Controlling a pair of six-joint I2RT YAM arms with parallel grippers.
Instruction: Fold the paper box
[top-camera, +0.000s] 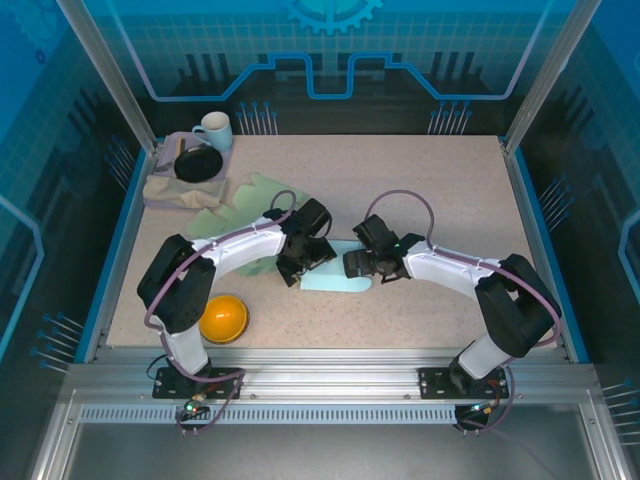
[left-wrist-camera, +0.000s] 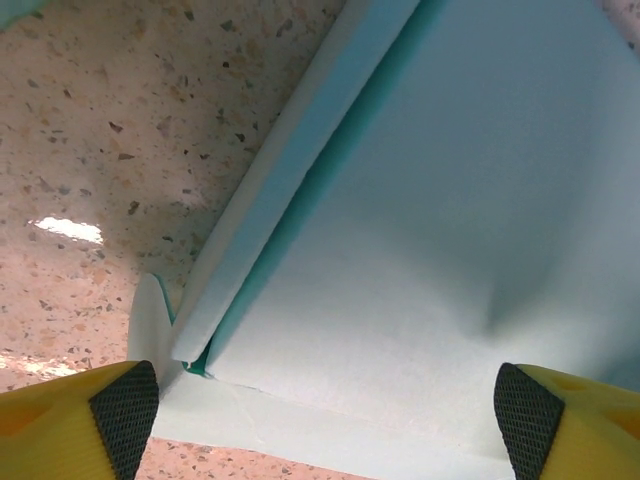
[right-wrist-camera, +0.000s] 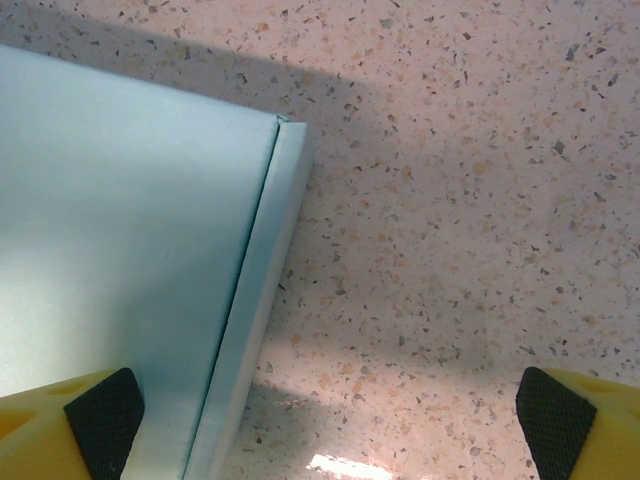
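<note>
The pale blue-green paper box (top-camera: 335, 277) lies flat on the table between my two grippers. My left gripper (top-camera: 303, 262) is over its left end, open. In the left wrist view the box sheet (left-wrist-camera: 430, 250) spans the gap between the wide-apart fingertips (left-wrist-camera: 125, 415), with a raised folded flap (left-wrist-camera: 270, 200) along its left side. My right gripper (top-camera: 358, 264) is at the box's right end, open. In the right wrist view the box (right-wrist-camera: 120, 230) lies at the left with its folded edge (right-wrist-camera: 255, 300) just inside the left fingertip (right-wrist-camera: 100, 415); bare table lies between the pads.
An orange bowl (top-camera: 223, 318) sits near the front left. A light green cut-out sheet (top-camera: 240, 205) lies behind the left arm. At the back left a cloth (top-camera: 185, 185) carries a dark bowl (top-camera: 198, 163) and a white mug (top-camera: 214, 130). The right half of the table (top-camera: 470, 200) is bare.
</note>
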